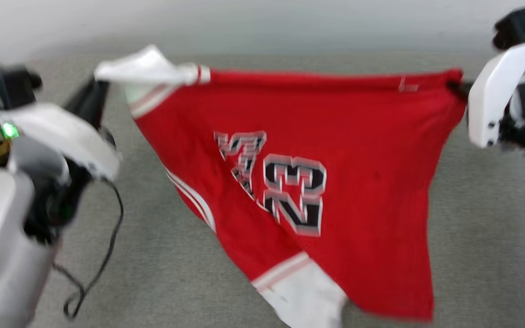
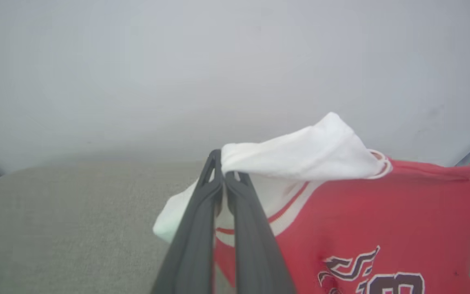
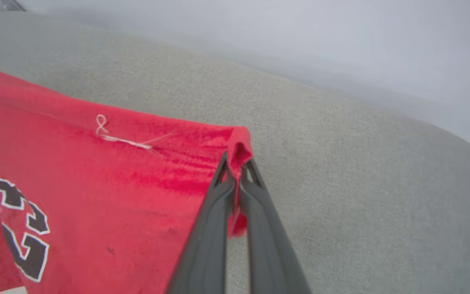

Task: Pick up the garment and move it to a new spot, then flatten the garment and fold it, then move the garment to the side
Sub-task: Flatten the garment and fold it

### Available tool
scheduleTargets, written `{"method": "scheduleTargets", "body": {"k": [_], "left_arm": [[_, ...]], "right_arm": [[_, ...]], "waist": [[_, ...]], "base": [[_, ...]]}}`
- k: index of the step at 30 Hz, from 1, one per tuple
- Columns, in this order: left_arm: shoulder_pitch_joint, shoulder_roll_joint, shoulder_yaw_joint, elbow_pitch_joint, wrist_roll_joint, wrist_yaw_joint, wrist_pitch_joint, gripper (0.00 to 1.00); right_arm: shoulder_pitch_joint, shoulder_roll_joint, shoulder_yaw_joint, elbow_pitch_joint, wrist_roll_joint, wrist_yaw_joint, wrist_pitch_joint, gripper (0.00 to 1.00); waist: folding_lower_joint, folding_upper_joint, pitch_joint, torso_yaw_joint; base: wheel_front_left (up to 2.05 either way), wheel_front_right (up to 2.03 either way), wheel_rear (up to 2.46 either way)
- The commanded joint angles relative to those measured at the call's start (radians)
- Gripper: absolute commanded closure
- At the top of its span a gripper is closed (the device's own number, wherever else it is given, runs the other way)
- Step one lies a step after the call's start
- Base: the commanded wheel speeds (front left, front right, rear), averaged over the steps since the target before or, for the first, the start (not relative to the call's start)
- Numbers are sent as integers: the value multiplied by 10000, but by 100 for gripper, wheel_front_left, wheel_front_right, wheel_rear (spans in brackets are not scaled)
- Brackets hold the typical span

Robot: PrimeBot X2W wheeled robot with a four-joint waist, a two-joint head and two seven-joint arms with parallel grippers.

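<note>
the red garment [image 1: 358, 136] hangs in the middle of the frame over the grey surface [image 1: 472, 228]. the left gripper [image 1: 100, 86], upper left, pinches its white sleeve [image 1: 148, 68] tight. the right gripper [image 1: 455, 86], upper right, pinches its red corner [image 1: 442, 79] tight.

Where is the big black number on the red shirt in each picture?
Head view: the number is in the middle, tilted, on the hanging shirt.
Left wrist view: the number is at the bottom right, cut off by the edge.
Right wrist view: the number is at the far left, low down.
Shared landmark: the grey surface behind the shirt.
</note>
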Motion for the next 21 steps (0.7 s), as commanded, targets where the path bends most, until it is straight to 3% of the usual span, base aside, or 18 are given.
{"method": "scheduleTargets", "body": {"k": [1,12,21], "left_arm": [[-517,-45,93,331,-61,-100,92,100],[-5206,-143,-3,3079,825,-659,87,100],[-8553,-46,83,4862,1720,-898,-917,100]], "right_arm": [[-324,-48,-71,132,-112,-7,-161,100],[-2795,1,-708,823,-1083,-14,-1796,100],[-4939,477,-1534,1119,-2417,-17,-3408,100]], "waist": [[0,0,-207,-308],[0,0,529,-918],[0,0,1784,-1170]], "base": [[0,0,0],[0,0,0],[0,0,0]]}}
